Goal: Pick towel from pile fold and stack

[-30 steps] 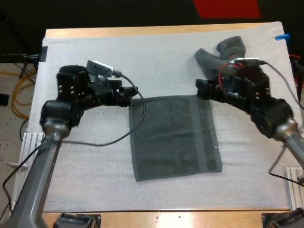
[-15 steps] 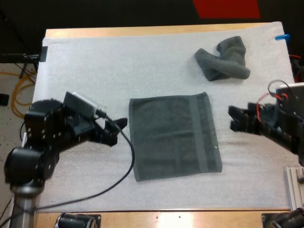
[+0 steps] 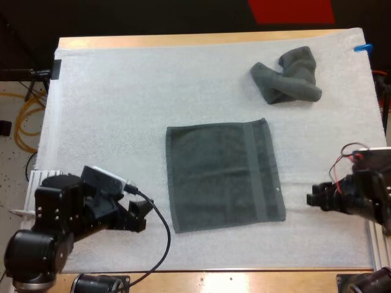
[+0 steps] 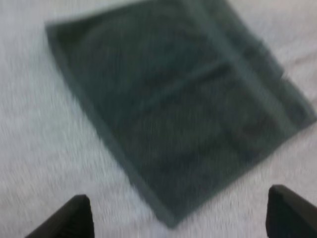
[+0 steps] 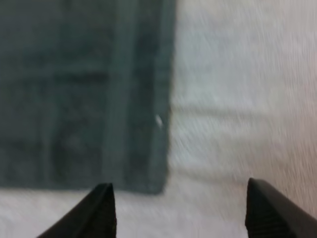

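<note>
A wooden table (image 3: pixel 201 39) carries a white mat (image 3: pixel 116 116). A flat dark grey-green towel (image 3: pixel 223 177) lies mid-mat, nearer the near edge; a crumpled towel (image 3: pixel 287 76) sits near the far right corner.

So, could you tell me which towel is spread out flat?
The flat towel in the middle; the crumpled towel sits bunched at the far right.

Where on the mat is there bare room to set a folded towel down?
Widest: the far-left mat, bordered by its far edge, the flat towel and the left gripper. A narrower band runs between the flat towel and the crumpled towel. Crowded: off the flat towel's near corners, where the left gripper and right gripper sit.
</note>
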